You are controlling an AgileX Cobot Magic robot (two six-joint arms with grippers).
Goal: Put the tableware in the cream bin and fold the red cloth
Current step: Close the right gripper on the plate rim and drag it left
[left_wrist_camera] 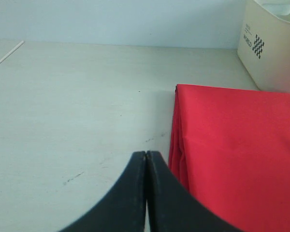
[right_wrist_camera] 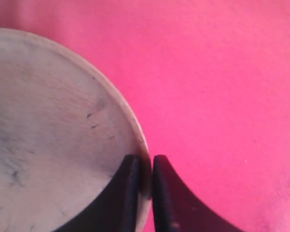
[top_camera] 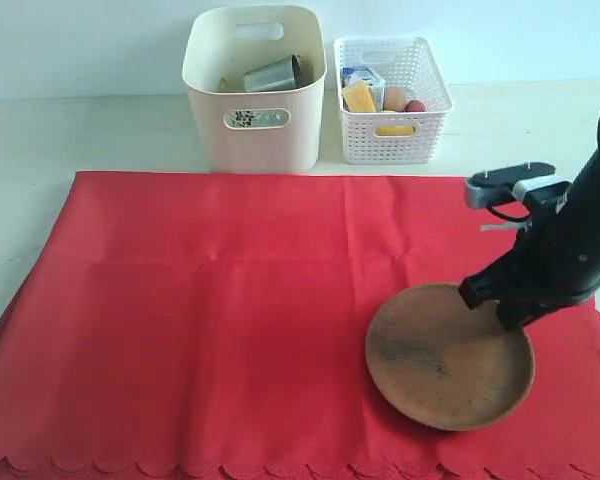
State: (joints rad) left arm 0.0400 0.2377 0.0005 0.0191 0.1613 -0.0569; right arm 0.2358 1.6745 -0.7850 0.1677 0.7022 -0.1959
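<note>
Pinching the plate [top_camera: 450, 358] by its right-hand rim with the right jaws, drawn almost together, one tip inside the lip and one outside. Seems to rest on the red cloth [top_camera: 200, 320], toward its near right part and well apart from the cream bin [top_camera: 255, 130] at the back. Looks stiff, smooth and fairly light. Probably not fragile, but apt to swing or slide in a rim pinch, so worth gripping firmly and carrying steadily. Holding nothing in the left jaws, pressed fully together over the bare worktop [left_wrist_camera: 63, 96] just beside the cloth's edge. Soft and limp there — best taken by a corner. Already inside the bin: a steel cup [top_camera: 275, 73]. For writing, only a chequered sticker with small print on the bin wall — only "WORLD" is readable.
</note>
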